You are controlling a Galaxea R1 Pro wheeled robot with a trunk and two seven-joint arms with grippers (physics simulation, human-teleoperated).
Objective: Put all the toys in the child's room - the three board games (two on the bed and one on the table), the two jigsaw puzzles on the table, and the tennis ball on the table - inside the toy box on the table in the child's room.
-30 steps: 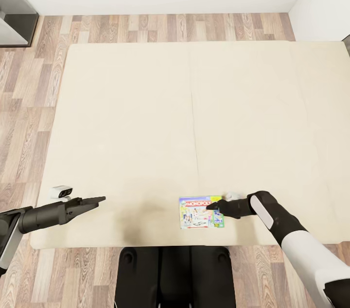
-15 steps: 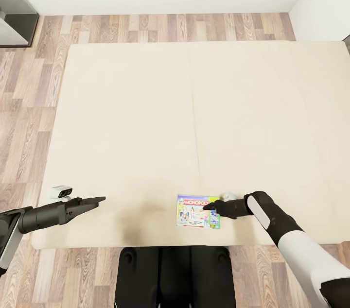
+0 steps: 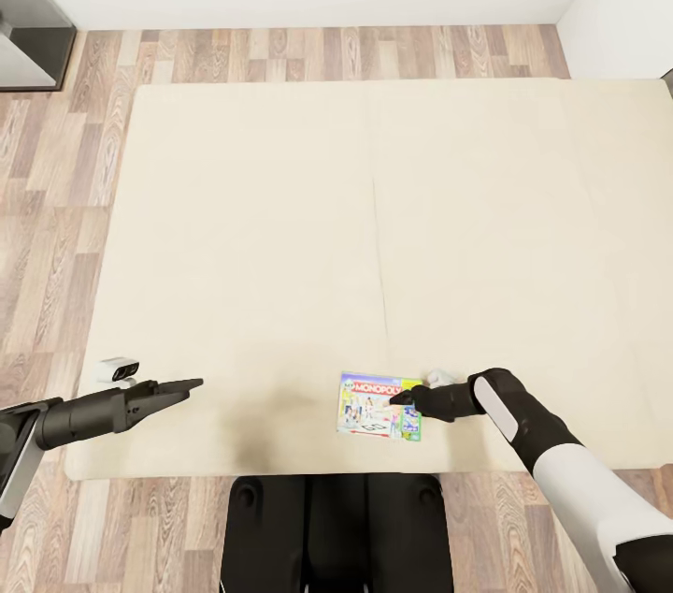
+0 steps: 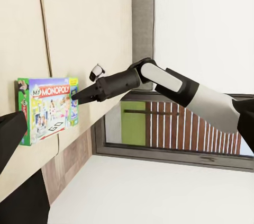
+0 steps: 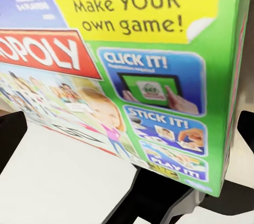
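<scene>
since a second ago the board game (image 3: 380, 406) has slid a little toward the robot's left across the bed (image 3: 280, 228), from under the right end effector's (image 3: 404, 398) tip, and the box now sits slightly skewed. the right arm has moved with it. the left end effector (image 3: 190, 383) has not moved. the camera view has shifted slightly.

judgement: the right arm is nudging or dragging the box rather than lifting it. the box lies flat on the mattress near the front edge, close to the robot's base. no lift has begun, so this game is not yet on its way to the toy box.

right end effector: tip rests over the right-hand edge of the box in the head view. in the left wrist view (image 4: 79, 96) the fingers come to a narrow point at the box edge, looking close together. in the right wrist view the green lid (image 5: 132, 60) sits very near the camera with dark finger shapes at the frame edges. i cannot tell whether it is clamped on the box or only pressing on it.

left end effector: hangs over the bed's front left corner, well apart from the box, holding nothing; fingers wide apart.
</scene>
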